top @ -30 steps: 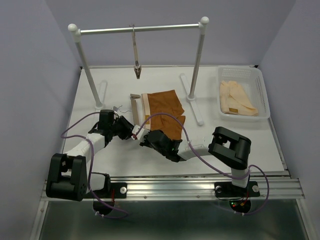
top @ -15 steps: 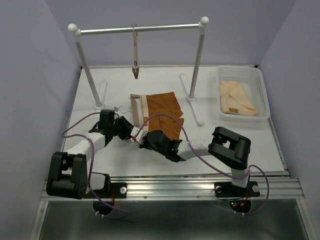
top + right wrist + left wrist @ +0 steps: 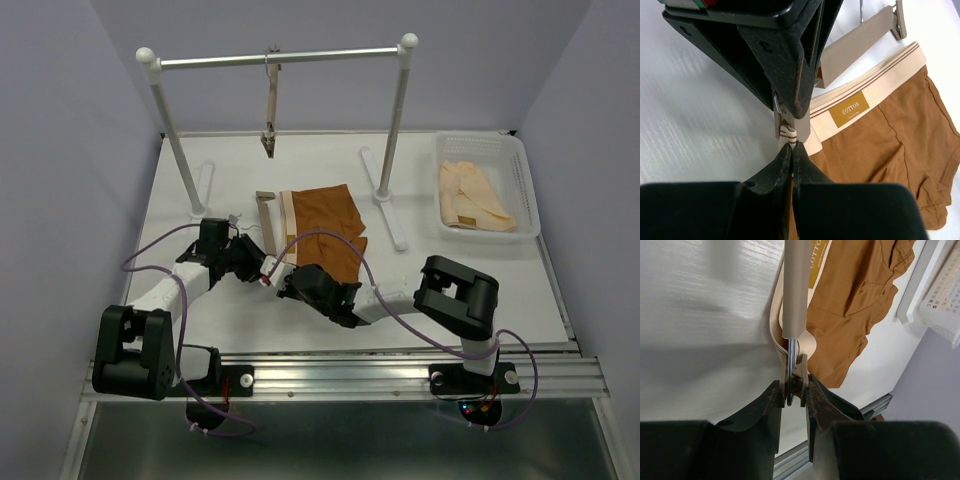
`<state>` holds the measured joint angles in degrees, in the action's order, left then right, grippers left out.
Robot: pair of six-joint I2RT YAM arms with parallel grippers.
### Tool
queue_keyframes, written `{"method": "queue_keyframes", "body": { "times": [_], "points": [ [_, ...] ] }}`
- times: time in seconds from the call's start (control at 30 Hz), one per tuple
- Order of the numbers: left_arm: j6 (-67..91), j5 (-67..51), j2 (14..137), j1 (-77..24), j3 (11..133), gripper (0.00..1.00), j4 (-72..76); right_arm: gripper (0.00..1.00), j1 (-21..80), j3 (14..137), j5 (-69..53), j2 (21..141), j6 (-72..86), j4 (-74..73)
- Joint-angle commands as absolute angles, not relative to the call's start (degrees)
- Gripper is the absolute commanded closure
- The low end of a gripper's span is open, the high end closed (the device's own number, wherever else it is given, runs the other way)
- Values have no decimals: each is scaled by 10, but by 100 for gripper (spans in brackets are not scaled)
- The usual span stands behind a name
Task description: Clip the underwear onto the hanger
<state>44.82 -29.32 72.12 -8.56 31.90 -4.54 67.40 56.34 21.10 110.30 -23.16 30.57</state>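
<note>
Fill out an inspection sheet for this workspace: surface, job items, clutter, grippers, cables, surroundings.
Surface: white table, no stains seen.
Job's things: rust-brown underwear lies flat, its tan waistband beside the wooden hanger, which the left gripper holds up.
Clutter: second hanger hangs from the steel rail; white basket holds cream garments.
Grippers: left gripper closed on the hanger's near clip; right gripper shut, pinching the waistband at that clip.
Cables: purple cables loop along both arms; one arcs above the underwear.
Surroundings: white posts carry the rail; lavender walls.
</note>
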Motion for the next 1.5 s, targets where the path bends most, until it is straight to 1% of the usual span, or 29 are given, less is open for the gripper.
{"method": "queue_keyframes", "body": {
  "times": [0.0,0.23,0.47,0.67,0.9,1.13,1.33,1.4,1.43,1.47],
  "points": [
    [437,-287,706,-88,346,100,-116,99,676,584,271,1111,-252,341],
    [440,-294,709,-87,352,100,-124,99,681,592,276,1122,-246,369],
    [446,-308,727,-88,346,100,-108,99,681,591,245,1115,-245,400],
    [456,-314,734,-88,345,100,-98,99,686,593,187,1112,-238,376],
    [464,-316,729,-88,340,100,-84,99,686,596,151,1109,-221,358],
    [457,-310,716,-88,338,100,-90,99,686,597,210,1112,-204,362],
    [433,-324,707,-88,339,100,-91,99,686,597,221,1109,-192,366],
    [421,-321,714,-88,346,77,-116,99,686,598,228,1109,-193,367],
    [418,-323,716,-88,346,68,-116,99,686,598,229,1109,-193,367],
    [418,-324,715,-88,345,55,-114,99,686,598,233,1109,-193,367]
  ]
}}
